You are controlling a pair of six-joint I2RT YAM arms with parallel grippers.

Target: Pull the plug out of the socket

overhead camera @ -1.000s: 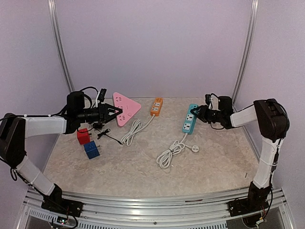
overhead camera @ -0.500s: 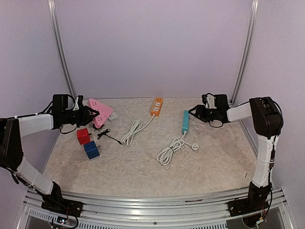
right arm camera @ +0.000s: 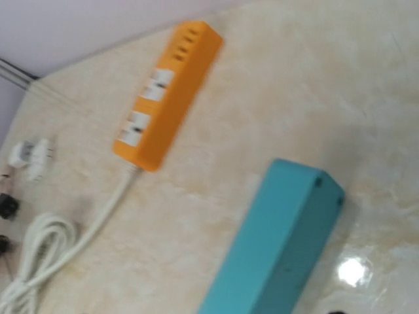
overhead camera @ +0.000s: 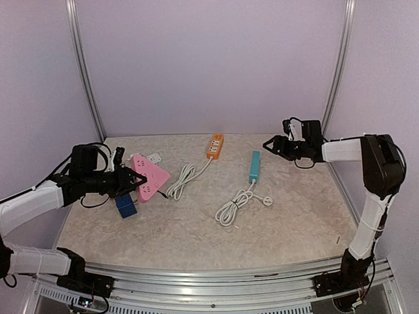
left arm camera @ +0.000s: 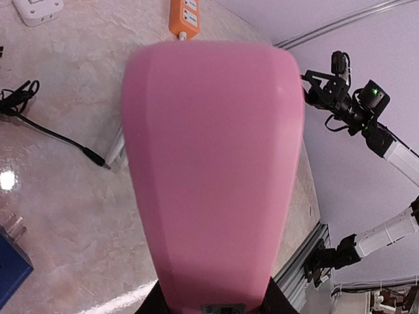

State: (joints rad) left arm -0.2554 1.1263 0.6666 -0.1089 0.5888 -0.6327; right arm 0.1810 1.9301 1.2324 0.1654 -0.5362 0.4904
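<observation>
So the left claw (overhead camera: 135, 181) is pinching the pink triangular socket (overhead camera: 149, 178) by its left edge and has carried it toward the near left. A second ago it was held up further right, closer to the orange strip (overhead camera: 215, 146); now it hangs tilted right above the blue cube (overhead camera: 126, 207), and the red cube that showed before is hidden behind the left claw. A small white plug (overhead camera: 154, 157) lies on the table (overhead camera: 294, 216) just beyond the socket, not stuck in it. Over on the right, the right claw (overhead camera: 268, 146) was clamped on the far end of the teal strip (overhead camera: 254, 167) a second ago. It's spread now, holding nothing, and backed off to the far right. The teal strip stays tipped on its side like half a second ago.
</observation>
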